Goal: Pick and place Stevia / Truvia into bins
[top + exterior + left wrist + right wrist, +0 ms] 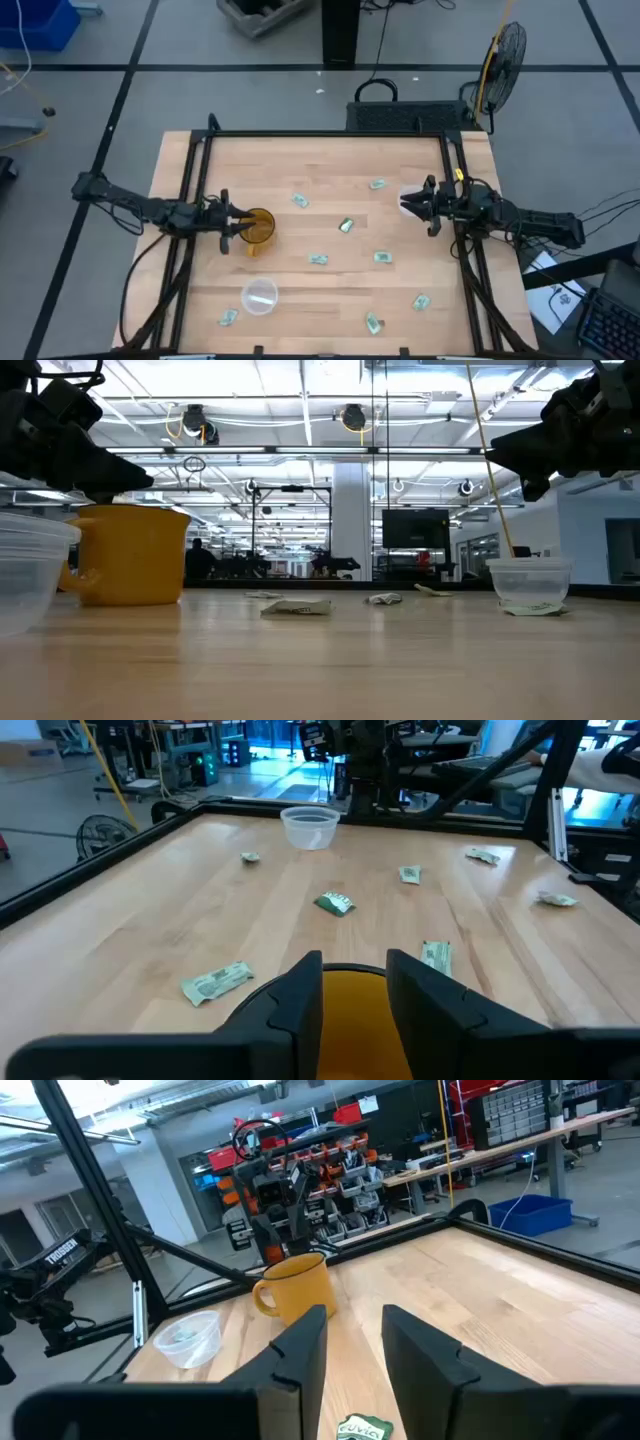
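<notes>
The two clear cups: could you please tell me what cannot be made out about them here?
- High view: the right gripper covers part of the right-side cup; its contents are hidden.
- Low view: the near cup is cut off by the picture's edge.
- High view: print on the packets is too small.

Bare table (330, 165) lies open along the far edge; the left gripper covers part of an amber cup (260, 227).

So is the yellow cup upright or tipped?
Upright. The yellow cup stands on its base in the low view, open mouth up in the high view.
</notes>
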